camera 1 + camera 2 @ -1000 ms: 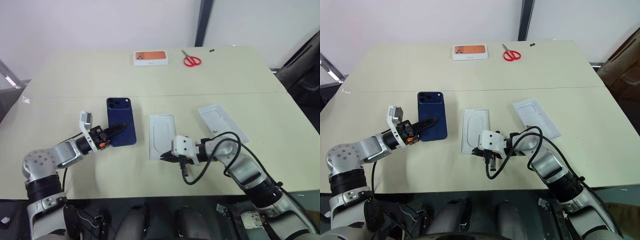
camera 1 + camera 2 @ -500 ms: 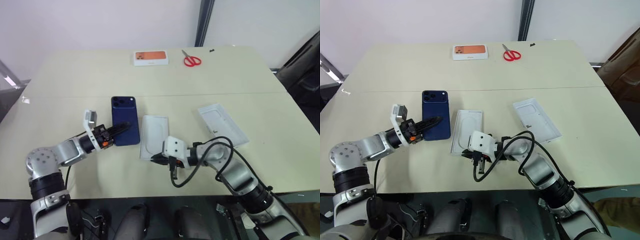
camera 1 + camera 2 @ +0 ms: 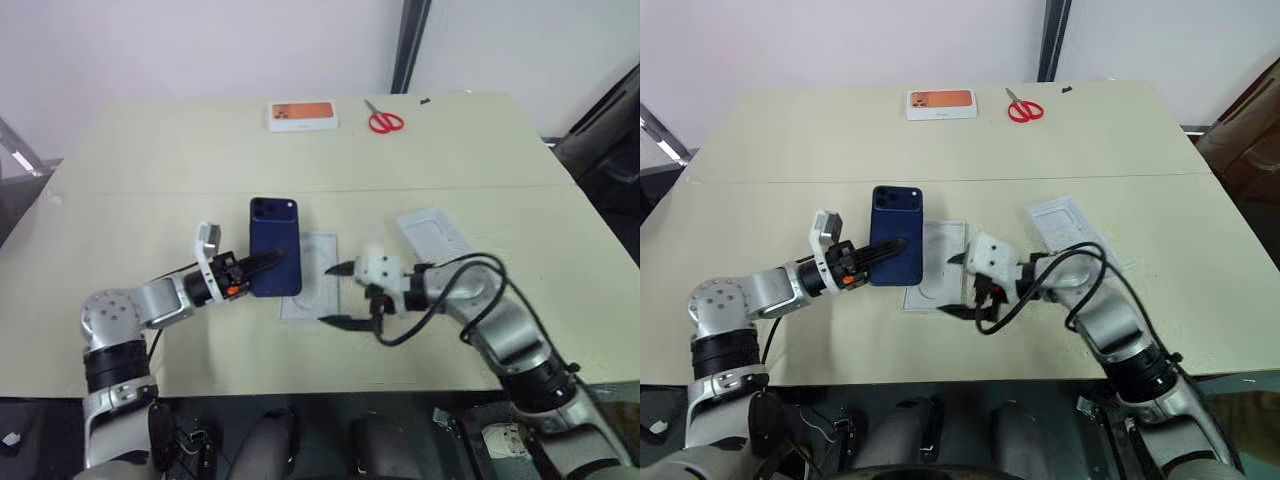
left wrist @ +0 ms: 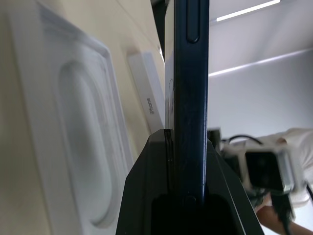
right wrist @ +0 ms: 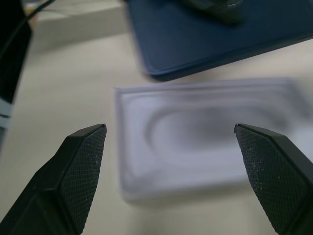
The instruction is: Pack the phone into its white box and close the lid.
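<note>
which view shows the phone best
The left eye view: the whole back of the phone shows, camera cluster at its far end, left long side pinched in the left hand. The right eye view matches. The left wrist view gives its thin edge; the right wrist view, one blue corner.

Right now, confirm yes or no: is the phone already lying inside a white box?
No: the phone is held in the left gripper's fingers, above the table beside the white insert with an oval recess.
</note>
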